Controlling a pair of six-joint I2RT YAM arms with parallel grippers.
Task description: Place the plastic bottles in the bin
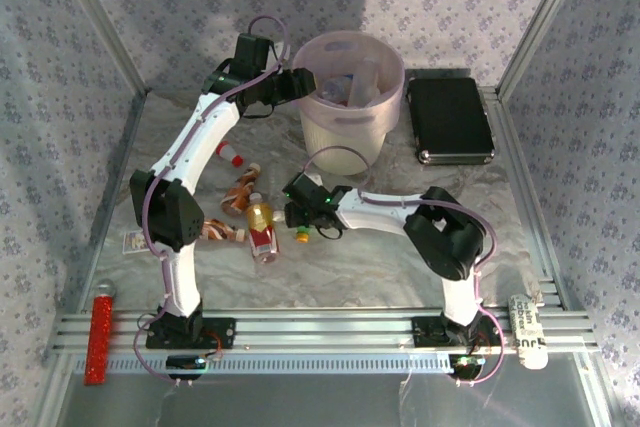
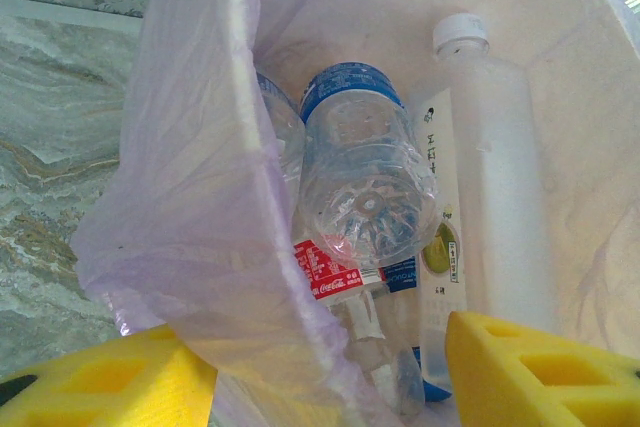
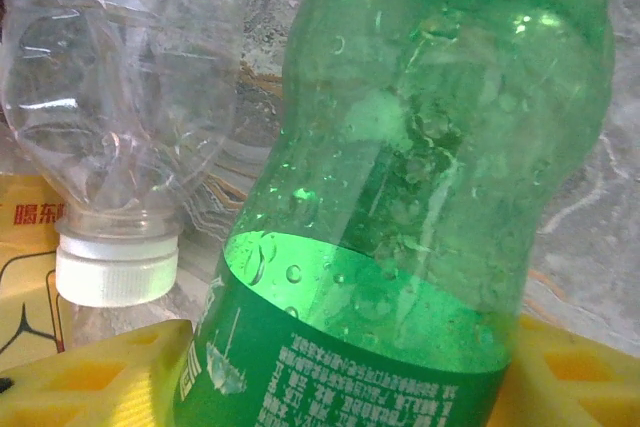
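The green bottle (image 3: pixel 420 177) is sitting low over the marbled table (image 1: pixel 380 267), in the loose cluster of plastic bottles (image 1: pixel 259 217) in front of the bin (image 1: pixel 352 137). The right gripper (image 3: pixel 340 372) is closing around it, yellow fingers (image 3: pixel 90 377) on both its sides, while the right arm is folding at the elbow and reaching left across the table. The right wrist view is also showing a crumpled clear bottle (image 3: pixel 120 117) just beside it. The left arm is stretching up and forward, its left gripper (image 1: pixel 300 84) straddling the bin's near-left rim; whether it is clamping the wall I cannot tell. Its wrist view is looking inside the bin at a blue-labelled bottle (image 2: pixel 365 177) and a white-capped bottle (image 2: pixel 495 177). The top view is showing a black case (image 1: pixel 450 119) beside the bin
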